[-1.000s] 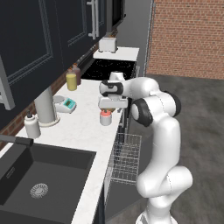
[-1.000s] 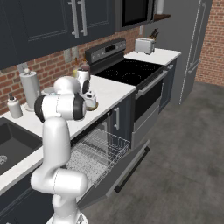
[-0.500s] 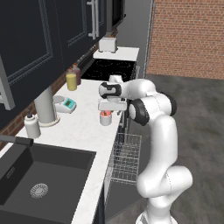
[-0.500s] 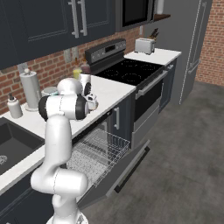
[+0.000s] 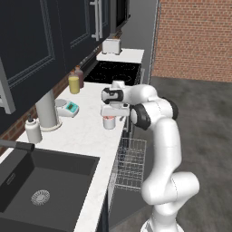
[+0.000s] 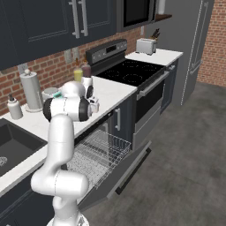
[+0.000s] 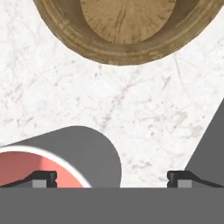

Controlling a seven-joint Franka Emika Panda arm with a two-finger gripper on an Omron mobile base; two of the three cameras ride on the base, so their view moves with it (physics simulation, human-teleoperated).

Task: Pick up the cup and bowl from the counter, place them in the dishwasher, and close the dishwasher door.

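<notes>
The cup, white with a red-orange top, stands near the front edge of the white marble counter. My gripper hangs open just above it, pointing down. In the hand view the cup lies at the lower left, with the left fingertip over its red top and the right fingertip over bare counter. The tan wooden bowl sits beyond the cup at the top of that view. Beneath the counter the dishwasher stands open, its wire rack pulled out and the dishwasher door folded down.
Along the back wall stand a yellow bottle, a paper towel roll, a white soap bottle and a small teal-topped scale. The black sink is to the left, the stove and toaster farther along.
The hand has eased slightly lower over the cup. The jaws stay open, and the cup has not moved.
</notes>
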